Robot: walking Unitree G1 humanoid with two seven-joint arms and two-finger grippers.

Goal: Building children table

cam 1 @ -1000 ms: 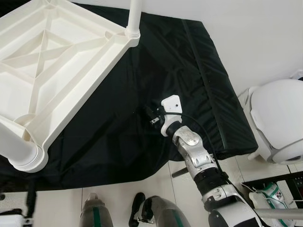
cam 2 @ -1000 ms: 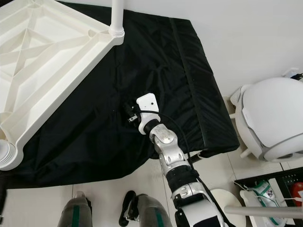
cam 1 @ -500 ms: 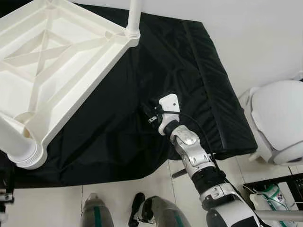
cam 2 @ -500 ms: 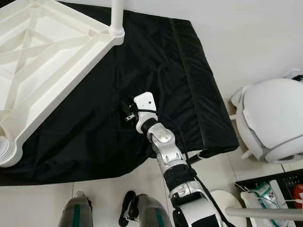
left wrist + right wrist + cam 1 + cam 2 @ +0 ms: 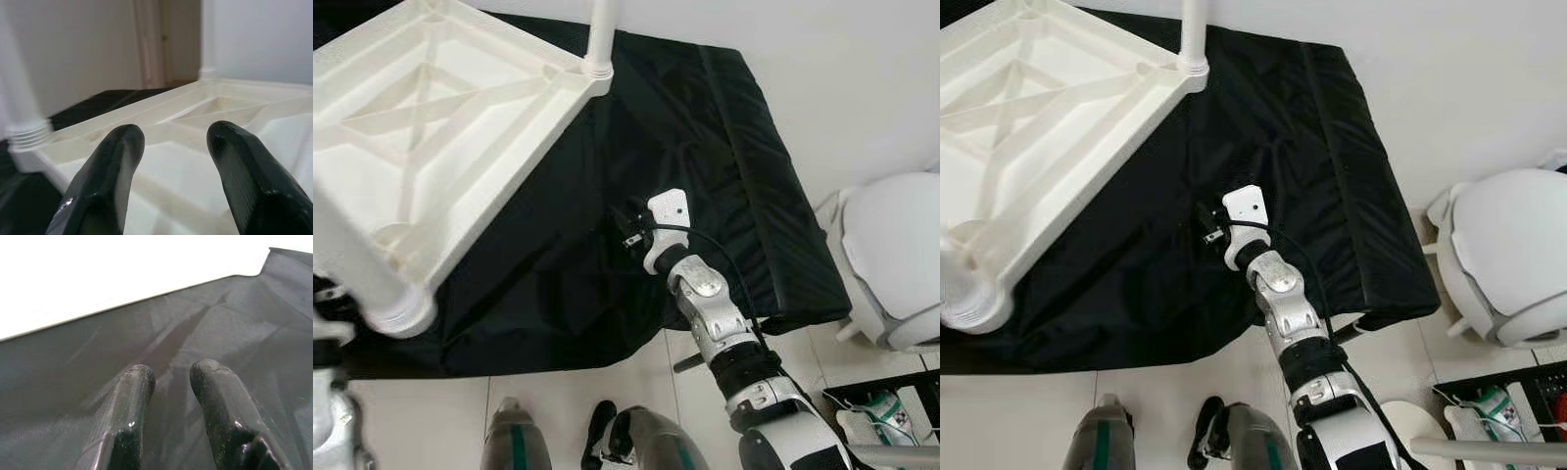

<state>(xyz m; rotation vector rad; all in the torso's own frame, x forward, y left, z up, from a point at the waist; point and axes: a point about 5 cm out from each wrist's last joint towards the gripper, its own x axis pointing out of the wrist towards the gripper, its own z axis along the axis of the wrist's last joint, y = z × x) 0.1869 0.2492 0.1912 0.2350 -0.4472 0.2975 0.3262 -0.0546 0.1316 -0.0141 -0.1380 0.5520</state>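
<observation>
Both sets of jaws stand parted with nothing between them: the right gripper [image 5: 168, 377] hangs over the black cloth [image 5: 705, 147] with a narrow gap between its 2 fingers, and the left gripper [image 5: 176, 137] has a wider gap and looks across the underside of the white table [image 5: 421, 127]. That table lies upside down on the cloth, ribs showing. 1 leg [image 5: 601, 34] rises from its far corner, and another leg [image 5: 357, 264] stands at the near corner, close to the robot's left side. The right gripper sits well apart from the table, out over bare cloth near the middle.

I'd judge the job to be partway through fitting legs, with neither gripper holding 1 at present. Next move, as I read it, calls for bringing the left gripper to the leg standing at the near corner and turning the table, and I can't make out a loose leg anywhere.
</observation>
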